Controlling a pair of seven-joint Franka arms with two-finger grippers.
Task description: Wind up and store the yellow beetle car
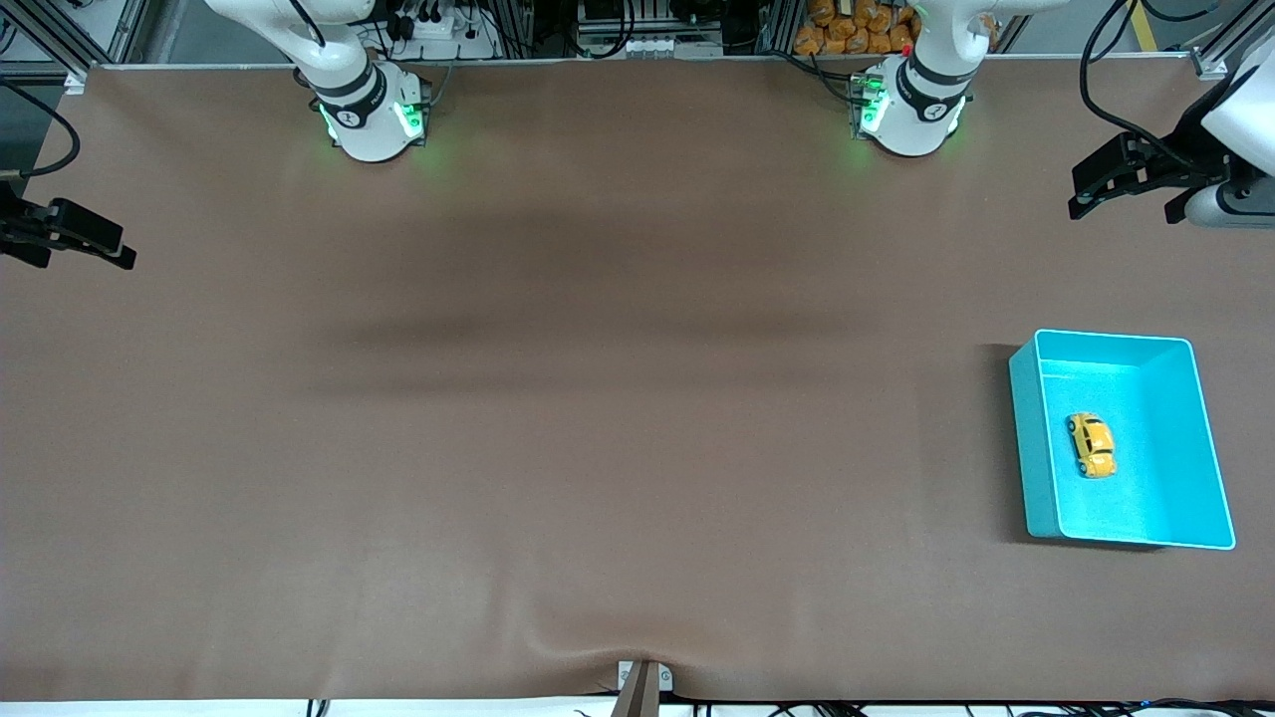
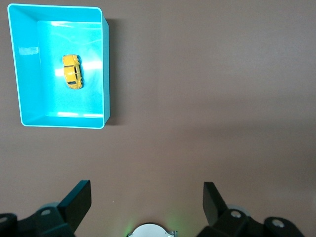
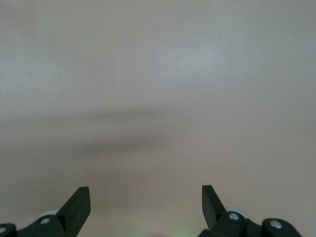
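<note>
The yellow beetle car [image 1: 1092, 444] lies inside the turquoise bin [image 1: 1029, 438] at the left arm's end of the table. It also shows in the left wrist view [image 2: 72, 71], resting on the floor of the bin [image 2: 104, 69] and clear of its walls. My left gripper [image 1: 1126, 199] is open and empty, held up over bare table at that end, apart from the bin; its own view [image 2: 147, 190] shows the jaws spread wide. My right gripper [image 1: 75, 254] is open and empty over the table's edge at the right arm's end, with only bare mat in its view [image 3: 146, 195].
A brown mat [image 1: 598, 398] covers the whole table. The two arm bases [image 1: 374, 115] [image 1: 911, 110] stand at the edge farthest from the front camera. A small bracket [image 1: 642, 682] sits at the nearest edge.
</note>
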